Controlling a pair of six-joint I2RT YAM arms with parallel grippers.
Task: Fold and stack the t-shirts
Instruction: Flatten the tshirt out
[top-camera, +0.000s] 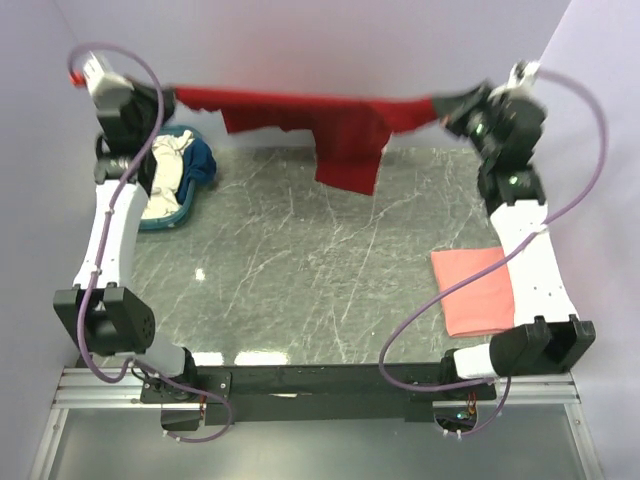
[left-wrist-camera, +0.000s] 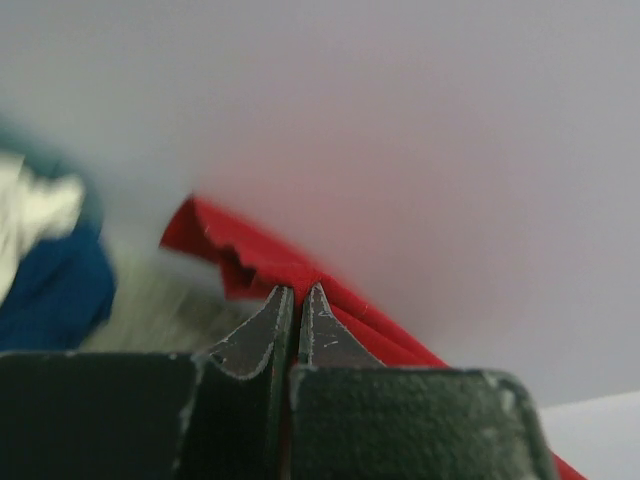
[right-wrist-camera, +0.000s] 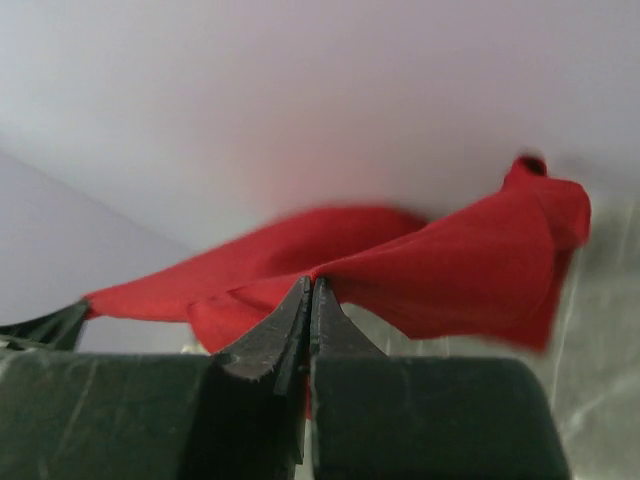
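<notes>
Holds the red shirt (top-camera: 345, 135) stretched crosswise over the table's (top-camera: 300, 260) far edge, left gripper (left-wrist-camera: 297, 298) and right gripper (right-wrist-camera: 310, 290) each clamping one end.

- No text, label, brand, number or sign is legible in any of the three views.
</notes>
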